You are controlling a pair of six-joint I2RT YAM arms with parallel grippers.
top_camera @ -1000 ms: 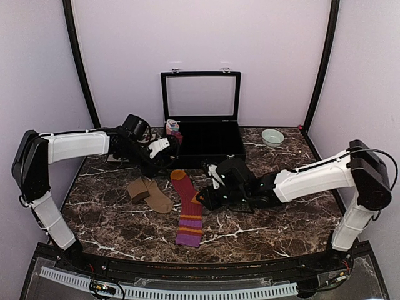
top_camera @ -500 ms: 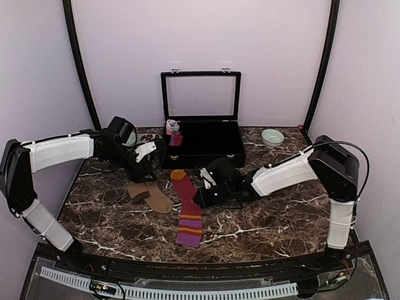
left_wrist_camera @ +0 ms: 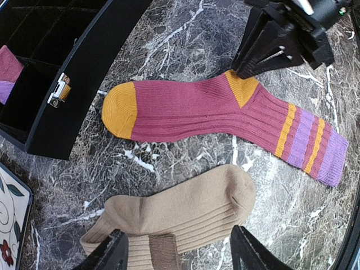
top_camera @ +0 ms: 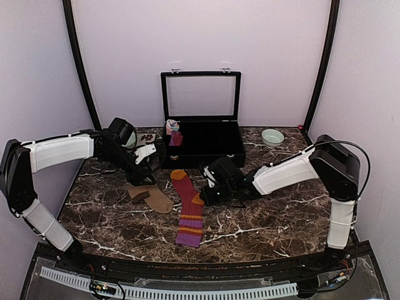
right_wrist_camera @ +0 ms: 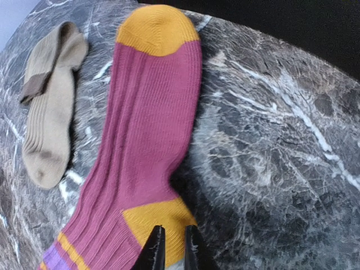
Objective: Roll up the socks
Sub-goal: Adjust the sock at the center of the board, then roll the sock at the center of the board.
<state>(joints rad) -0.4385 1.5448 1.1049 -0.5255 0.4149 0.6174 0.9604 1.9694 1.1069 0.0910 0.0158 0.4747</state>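
Red sock (left_wrist_camera: pixel 185 109), flat: right gripper (right_wrist_camera: pixel 171 250) pinches heel edge, may slip off; left gripper (left_wrist_camera: pixel 181 252) open above tan sock (left_wrist_camera: pixel 185 205).

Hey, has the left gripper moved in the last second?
Yes. The left gripper pulled back leftward, away from the black case's left wall, and is now over the tan sock.

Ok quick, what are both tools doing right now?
Left tool: open, empty, over the tan sock.
Right tool: opening, at the red sock's heel.
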